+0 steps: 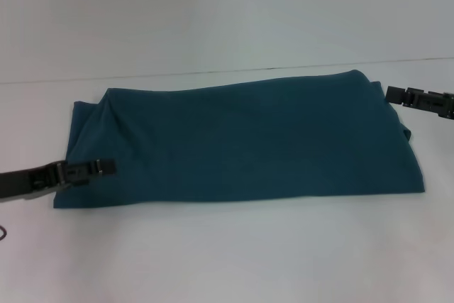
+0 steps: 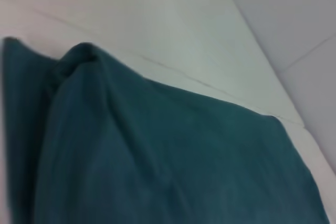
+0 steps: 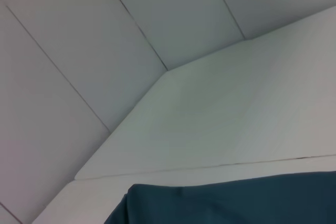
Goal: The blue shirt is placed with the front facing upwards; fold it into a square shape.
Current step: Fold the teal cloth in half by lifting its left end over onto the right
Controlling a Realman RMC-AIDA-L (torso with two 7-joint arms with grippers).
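The blue shirt [image 1: 241,140] lies folded into a long, wide band across the middle of the white table [image 1: 227,253], plain side up, its left end bunched into soft creases; the same cloth fills most of the left wrist view [image 2: 157,161] and the near edge of the right wrist view [image 3: 236,200]. The left gripper [image 1: 106,168] reaches in over the near left corner of the shirt, and whether its fingers are apart or together cannot be told; the right gripper [image 1: 391,94] sits just beside the far right corner, its state likewise unclear.
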